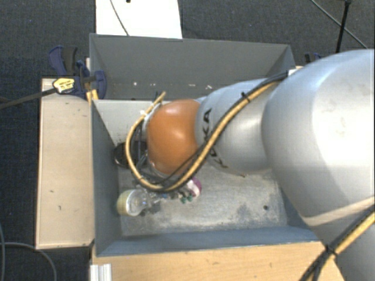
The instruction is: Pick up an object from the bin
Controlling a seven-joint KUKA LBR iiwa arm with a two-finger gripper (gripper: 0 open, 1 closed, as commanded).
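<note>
Arm: the big silver arm (pixel 281 139) is lying across the bin (pixel 193 63) from the right, its orange cover (pixel 170 134) hanging low over the left part of the floor, a yellow-and-black cable (pixel 222 127) looping round it.
Claw: the gripper (pixel 150 199) is sitting tucked under that cover, down by the floor near the front-left corner; whether it is apart or together, I cannot tell from here.
Nearest thing: a pale, yellowish round object (pixel 130 204) is lying in the front-left corner, just beside the gripper and possibly touching it.
Also close: a small purple-and-green piece (pixel 190 189) is lying just right of the gripper, and a dark thing (pixel 121 155) is peeking out by the left wall.
Step in hand: by my reading, the arm is lining up a grasp on the pale round object, nothing lifted yet.
Doing it well: I'm thinking centre on the round body, keep clear of the front and left walls, close gently so it isn't rolling away, then lift straight up.
</note>
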